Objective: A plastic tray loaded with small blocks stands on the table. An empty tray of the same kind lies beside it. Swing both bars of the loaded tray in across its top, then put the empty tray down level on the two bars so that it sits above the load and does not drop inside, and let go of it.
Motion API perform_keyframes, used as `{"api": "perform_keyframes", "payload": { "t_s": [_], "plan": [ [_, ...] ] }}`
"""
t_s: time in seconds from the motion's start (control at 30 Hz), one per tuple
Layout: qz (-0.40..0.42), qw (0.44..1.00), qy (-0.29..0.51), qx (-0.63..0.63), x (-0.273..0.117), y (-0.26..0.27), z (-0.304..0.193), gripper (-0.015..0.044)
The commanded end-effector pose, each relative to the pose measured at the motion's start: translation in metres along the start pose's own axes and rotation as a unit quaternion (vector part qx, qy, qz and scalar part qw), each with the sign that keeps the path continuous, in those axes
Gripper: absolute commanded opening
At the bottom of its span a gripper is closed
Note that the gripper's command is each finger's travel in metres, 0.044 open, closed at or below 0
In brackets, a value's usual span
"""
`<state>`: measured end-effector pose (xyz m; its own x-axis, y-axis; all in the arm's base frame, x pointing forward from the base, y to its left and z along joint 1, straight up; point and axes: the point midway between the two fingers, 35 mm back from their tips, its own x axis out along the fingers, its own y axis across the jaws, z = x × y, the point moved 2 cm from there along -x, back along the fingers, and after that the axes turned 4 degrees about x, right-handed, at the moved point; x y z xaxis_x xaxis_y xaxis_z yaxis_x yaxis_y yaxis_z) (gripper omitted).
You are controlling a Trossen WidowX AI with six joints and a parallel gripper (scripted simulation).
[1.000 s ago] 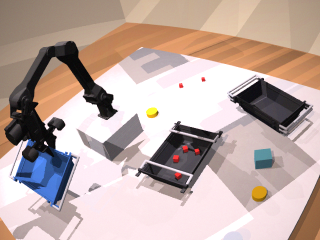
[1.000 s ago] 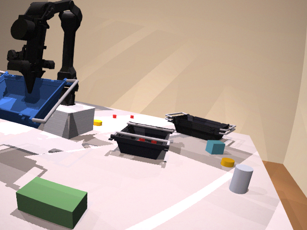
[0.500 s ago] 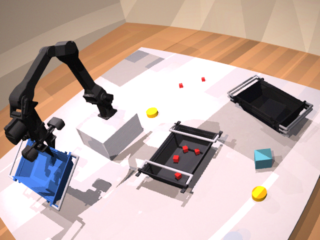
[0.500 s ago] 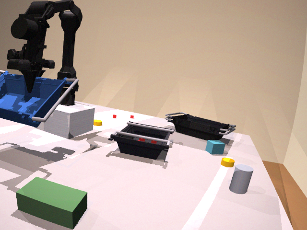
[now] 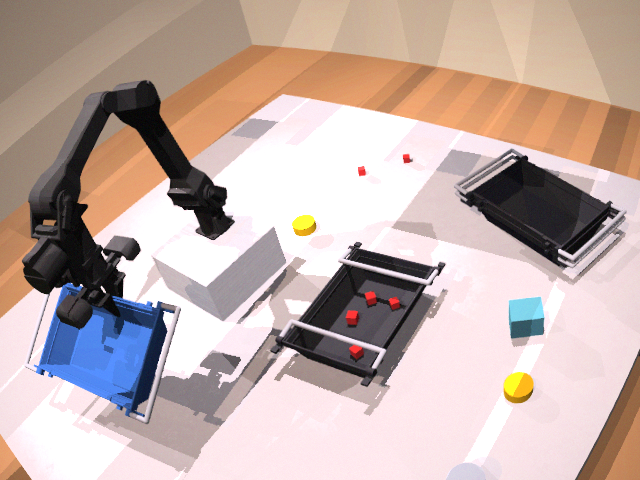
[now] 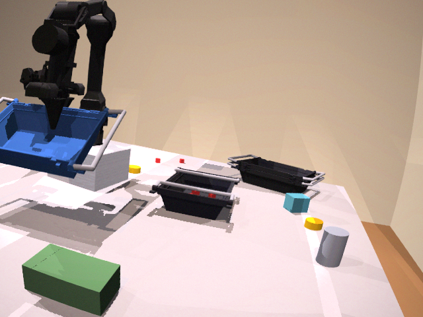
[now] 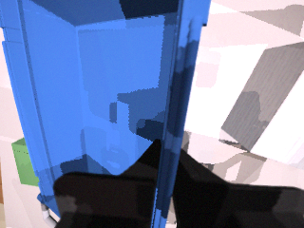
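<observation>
The loaded black tray (image 5: 330, 362) (image 6: 194, 206) stands on the table with several small red blocks (image 5: 351, 317) (image 6: 211, 195) inside. Its near bar (image 5: 336, 336) (image 6: 194, 189) and far bar (image 5: 387, 272) (image 6: 208, 175) both lie across its top. My gripper (image 5: 114, 305) (image 6: 53, 125) (image 7: 166, 148) is shut on a long side wall of the empty blue tray (image 5: 149, 356) (image 6: 34, 164) (image 7: 47, 95). The blue tray hangs tilted in the air, left of the loaded tray in the top and exterior views, its own bars out beyond its ends.
A pale box (image 5: 248, 279) (image 6: 112, 168) (image 7: 261, 95) stands by the arm's base. Another black tray (image 5: 511, 229) (image 6: 273, 182) stands far right. A green block (image 6: 61, 286) (image 7: 26, 163), teal block (image 5: 526, 317) (image 6: 296, 203), grey cylinder (image 6: 332, 247), yellow discs (image 5: 303, 225) (image 5: 517, 387) and loose red blocks (image 5: 361, 171) (image 6: 182, 160) lie around.
</observation>
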<state>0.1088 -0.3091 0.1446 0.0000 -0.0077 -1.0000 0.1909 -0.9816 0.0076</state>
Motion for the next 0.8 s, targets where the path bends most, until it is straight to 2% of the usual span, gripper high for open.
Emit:
{"api": "perform_keyframes", "payload": {
  "t_s": [0.0,0.77],
  "plan": [
    [0.013,0.999,0.002,-0.032,-0.006,0.0,-0.017,0.0],
    [0.012,0.981,0.005,-0.194,-0.007,-0.03,-0.103,0.0]
  ]
}}
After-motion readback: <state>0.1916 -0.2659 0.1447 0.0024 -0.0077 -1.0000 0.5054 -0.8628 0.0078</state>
